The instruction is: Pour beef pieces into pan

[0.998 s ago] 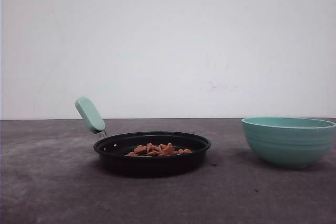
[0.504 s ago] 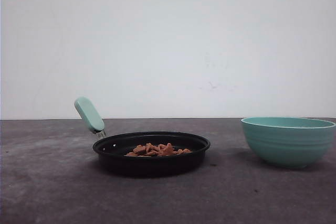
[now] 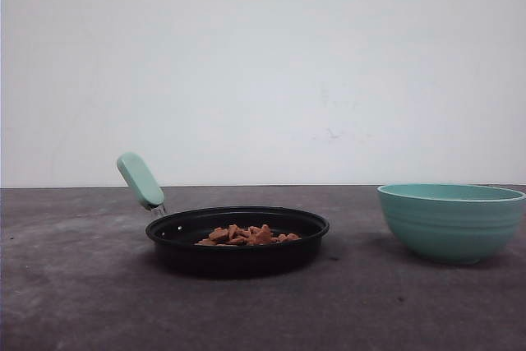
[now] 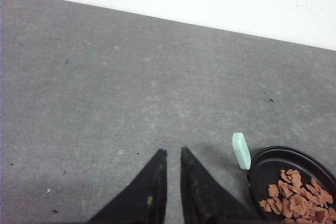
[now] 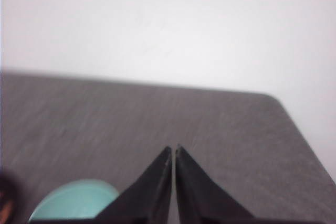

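Beef pieces point(image 4: 294, 196) beside left claw point(image 4: 174, 151)

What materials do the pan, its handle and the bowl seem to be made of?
The pan looks like dark coated metal, matte black with a faint sheen on its rim. Its handle seems mint-green plastic or silicone, smooth and rounded. The bowl could be glazed ceramic or plastic: teal, ribbed, softly glossy. The look alone leaves this open.
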You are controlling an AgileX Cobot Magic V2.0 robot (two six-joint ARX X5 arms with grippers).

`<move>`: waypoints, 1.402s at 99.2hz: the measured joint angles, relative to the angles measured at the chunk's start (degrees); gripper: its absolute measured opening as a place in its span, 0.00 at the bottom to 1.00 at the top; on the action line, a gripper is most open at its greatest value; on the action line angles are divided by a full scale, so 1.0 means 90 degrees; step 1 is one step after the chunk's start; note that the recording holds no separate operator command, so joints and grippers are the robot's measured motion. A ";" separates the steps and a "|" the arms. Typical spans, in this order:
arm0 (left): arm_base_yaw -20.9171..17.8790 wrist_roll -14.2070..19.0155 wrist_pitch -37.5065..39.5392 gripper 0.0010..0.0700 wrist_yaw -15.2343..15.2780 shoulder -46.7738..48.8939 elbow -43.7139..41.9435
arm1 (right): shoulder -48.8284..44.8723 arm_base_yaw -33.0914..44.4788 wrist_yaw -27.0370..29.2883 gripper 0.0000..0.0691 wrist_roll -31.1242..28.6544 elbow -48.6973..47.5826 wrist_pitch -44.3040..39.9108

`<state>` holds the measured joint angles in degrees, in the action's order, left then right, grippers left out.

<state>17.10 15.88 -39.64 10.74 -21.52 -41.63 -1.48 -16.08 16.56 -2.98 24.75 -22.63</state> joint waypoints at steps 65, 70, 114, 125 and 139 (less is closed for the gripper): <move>0.0000 0.0000 0.0000 0.02 0.0000 0.0000 0.0000 | 0.0141 0.1426 -0.2101 0.02 0.0121 -0.2652 0.1426; 0.0000 0.0000 0.0000 0.02 0.0000 0.0000 0.0000 | 0.0141 0.1399 -0.2237 0.02 0.0126 -0.2652 0.1426; 0.0000 0.0000 0.0000 0.02 0.0002 0.0000 0.0000 | 0.0141 0.1202 -0.2674 0.02 0.0163 -0.2652 0.1469; 0.0000 0.0000 0.0000 0.02 0.0000 0.0000 0.0000 | 0.0141 0.1202 -0.2674 0.02 0.0165 -0.2652 0.1469; 0.0000 0.0000 0.0000 0.02 0.0002 0.0000 0.0000 | 0.0141 0.1202 -0.2674 0.02 0.0165 -0.2652 0.1469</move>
<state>17.10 15.88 -39.64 10.76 -21.52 -41.63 -0.21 -5.26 -7.51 -1.50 0.89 -9.41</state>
